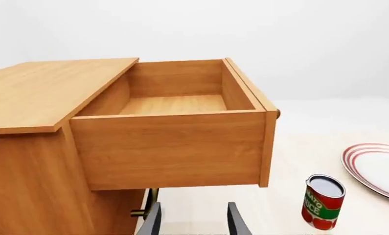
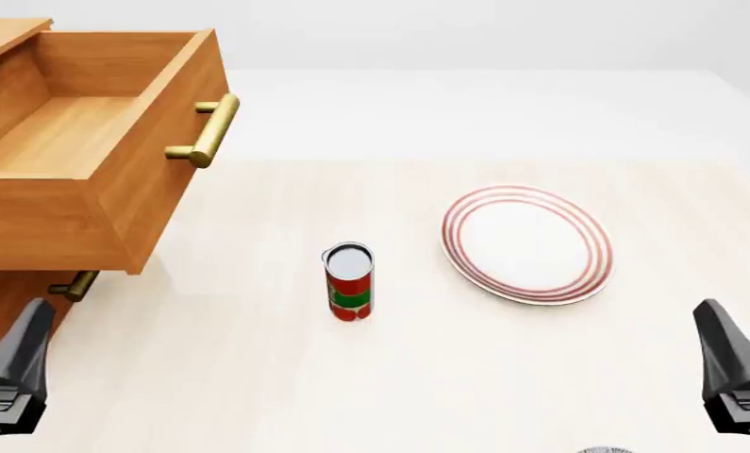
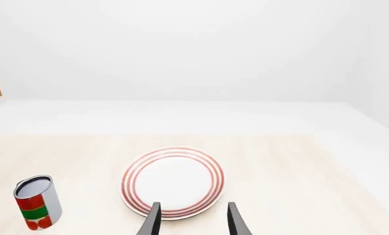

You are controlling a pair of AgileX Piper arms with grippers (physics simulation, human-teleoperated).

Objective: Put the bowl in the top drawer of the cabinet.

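Bowl was barely visible, perhaps a sliver at the front view's bottom edge. Top drawer (image 2: 85, 142) stood pulled out at upper left, ready to receive. Both grippers, left (image 1: 193, 220) and right (image 3: 193, 220), were spread, holding nothing.

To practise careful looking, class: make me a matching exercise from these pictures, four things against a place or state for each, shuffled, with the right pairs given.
Things:
1. top drawer
2. can
3. plate
4. lower drawer handle

Descriptions:
A. white with red rings, lying flat
B. pulled out, nothing inside
C. brass, under the open drawer
D. upright, between cabinet and plate

Pairs: 1-B, 2-D, 3-A, 4-C
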